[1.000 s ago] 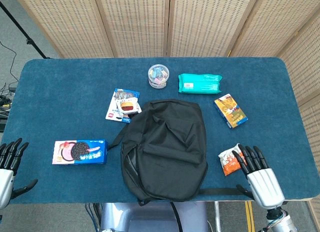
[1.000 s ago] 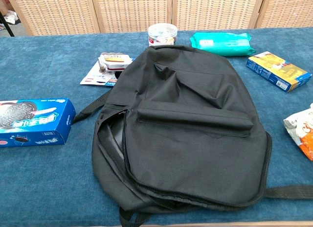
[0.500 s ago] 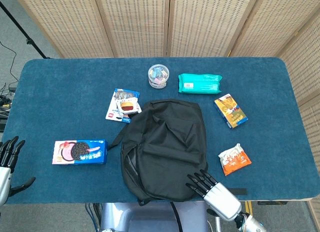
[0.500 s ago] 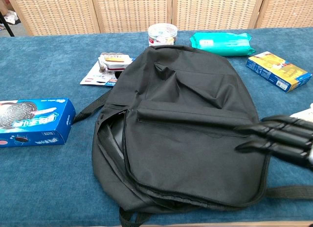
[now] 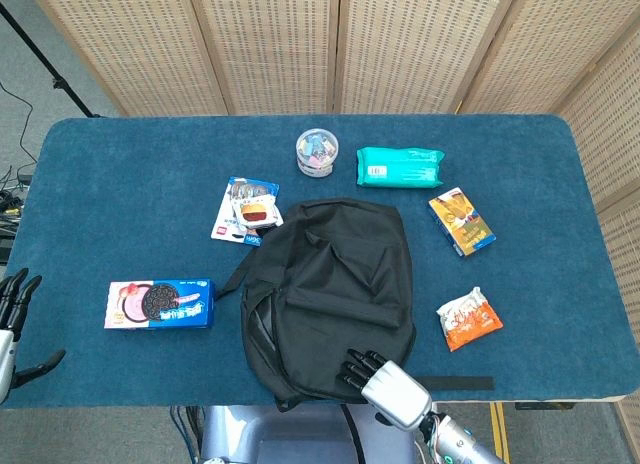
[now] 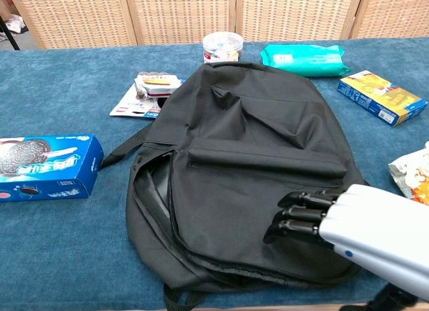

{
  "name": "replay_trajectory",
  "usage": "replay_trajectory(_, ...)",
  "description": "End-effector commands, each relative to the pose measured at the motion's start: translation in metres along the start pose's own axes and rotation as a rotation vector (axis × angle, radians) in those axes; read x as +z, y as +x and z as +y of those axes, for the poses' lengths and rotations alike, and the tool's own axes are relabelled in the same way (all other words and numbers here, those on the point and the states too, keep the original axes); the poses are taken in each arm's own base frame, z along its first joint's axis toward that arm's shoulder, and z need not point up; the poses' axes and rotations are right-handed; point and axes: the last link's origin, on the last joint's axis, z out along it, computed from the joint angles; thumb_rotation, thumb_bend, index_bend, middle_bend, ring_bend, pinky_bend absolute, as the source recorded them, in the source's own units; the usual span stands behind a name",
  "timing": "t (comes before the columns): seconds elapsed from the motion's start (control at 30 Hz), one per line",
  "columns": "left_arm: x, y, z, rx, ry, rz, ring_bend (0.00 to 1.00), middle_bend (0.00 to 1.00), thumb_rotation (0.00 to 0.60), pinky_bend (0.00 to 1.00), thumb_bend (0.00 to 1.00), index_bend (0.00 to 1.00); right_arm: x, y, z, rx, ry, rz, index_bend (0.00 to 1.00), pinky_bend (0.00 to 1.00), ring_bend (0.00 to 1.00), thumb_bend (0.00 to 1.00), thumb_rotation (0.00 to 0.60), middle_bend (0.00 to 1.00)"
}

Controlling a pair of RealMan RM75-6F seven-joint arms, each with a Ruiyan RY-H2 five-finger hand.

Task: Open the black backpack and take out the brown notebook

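The black backpack (image 5: 330,296) lies flat in the middle of the blue table, top end pointing away from me. Its main zipper gapes along the left side (image 6: 155,190), where a dark grey surface shows inside; no brown notebook is visible. My right hand (image 5: 383,382) is over the bag's near lower right part. In the chest view the right hand (image 6: 338,220) has its dark fingers (image 6: 295,214) bent down against the fabric, holding nothing. My left hand (image 5: 12,319) hangs at the table's near left edge, fingers apart and empty.
An Oreo box (image 5: 160,304) lies left of the bag. Behind it are a card pack (image 5: 247,211), a plastic tub (image 5: 316,151) and a green wipes pack (image 5: 400,167). On the right are a yellow-blue box (image 5: 461,222) and an orange snack bag (image 5: 468,319).
My right hand has swept left from the table's near right corner onto the lower part of the backpack. The left hand has drifted slightly further off the left edge.
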Motion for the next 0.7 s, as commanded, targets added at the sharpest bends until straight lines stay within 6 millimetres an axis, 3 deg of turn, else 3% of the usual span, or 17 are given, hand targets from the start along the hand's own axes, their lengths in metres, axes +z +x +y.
replay_trajectory(0.03, 0.000, 0.001, -0.001, -0.002, 0.002, 0.004, 0.00, 0.00, 0.600, 0.00, 0.00, 0.00, 0.009, 0.000, 0.002, -0.018, -0.010, 0.035, 0.31, 0.42, 0.29, 0.01, 0.600, 0.39)
replay_trajectory(0.2, 0.000, 0.001, 0.000, -0.004, 0.001, 0.005, 0.00, 0.00, 0.600, 0.00, 0.00, 0.00, 0.016, 0.000, 0.003, -0.011, -0.020, 0.057, 0.40, 0.53, 0.42, 0.19, 0.600, 0.50)
replay_trajectory(0.4, 0.000, 0.002, -0.001, -0.006, 0.002, 0.008, 0.00, 0.00, 0.600, 0.00, 0.00, 0.00, 0.024, 0.002, 0.006, -0.009, -0.053, 0.110, 0.50, 0.58, 0.51, 0.43, 0.600, 0.59)
replay_trajectory(0.7, 0.000, -0.002, 0.001, 0.003, -0.004, -0.008, 0.00, 0.00, 0.600, 0.00, 0.00, 0.00, 0.040, 0.012, 0.009, 0.046, -0.066, 0.224, 0.56, 0.61, 0.56, 0.59, 0.600, 0.64)
